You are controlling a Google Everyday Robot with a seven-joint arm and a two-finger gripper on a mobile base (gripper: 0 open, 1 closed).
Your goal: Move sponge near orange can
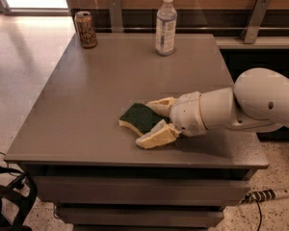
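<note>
Sponge [138, 118] lies near the desk's [86, 105] front edge, well apart from the orange can [85, 29]. Claw [160, 121] spread around its right end, apparently not gripping yet. Risk: a shallow end pinch slips, or shoves it off the edge.

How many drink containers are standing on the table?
2. The orange can at the far left corner, the clear bottle at the far edge. The claw is at the sponge, near the front.

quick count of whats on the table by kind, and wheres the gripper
sponge: 1
orange can: 1
clear bottle: 1
total: 3
gripper: open, one finger on either side of the sponge's right end
</note>
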